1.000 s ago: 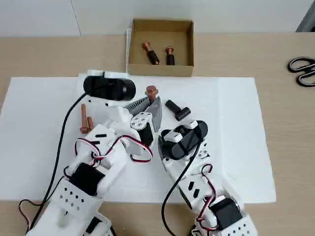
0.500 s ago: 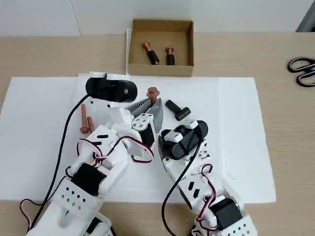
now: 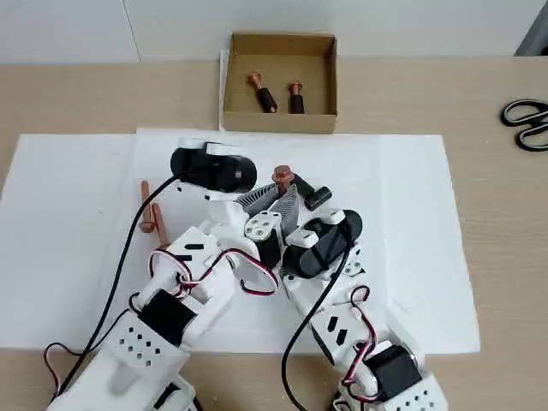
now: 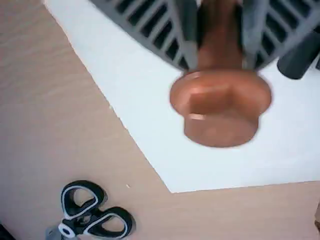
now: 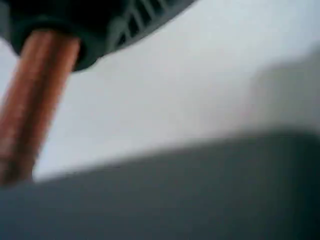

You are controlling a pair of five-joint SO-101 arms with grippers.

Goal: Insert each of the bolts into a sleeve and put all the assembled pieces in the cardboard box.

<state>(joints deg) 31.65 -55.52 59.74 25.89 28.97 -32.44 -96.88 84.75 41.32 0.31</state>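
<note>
On my overhead feed the left gripper (image 3: 279, 195) sits over the middle of the white paper sheet (image 3: 411, 214). Its fingers (image 3: 255, 199) are pinched narrow on the shank of a copper bolt (image 3: 283, 177), with the head sticking out past the tips. A black sleeve (image 3: 312, 194) lies on the sheet just beside that head. The right arm (image 3: 342, 317) is tucked in close behind the sleeve, and I cannot tell what its end is doing. Two loose bolts (image 3: 151, 209) lie together on the sheet, well off to the left arm's side. The cardboard box (image 3: 235, 86) stands on the counter (image 3: 68, 94) at the sheet's far edge, with two assembled pieces (image 3: 278, 94) side by side inside. Scissors (image 3: 524, 120) lie on the bare counter to the right.
</note>
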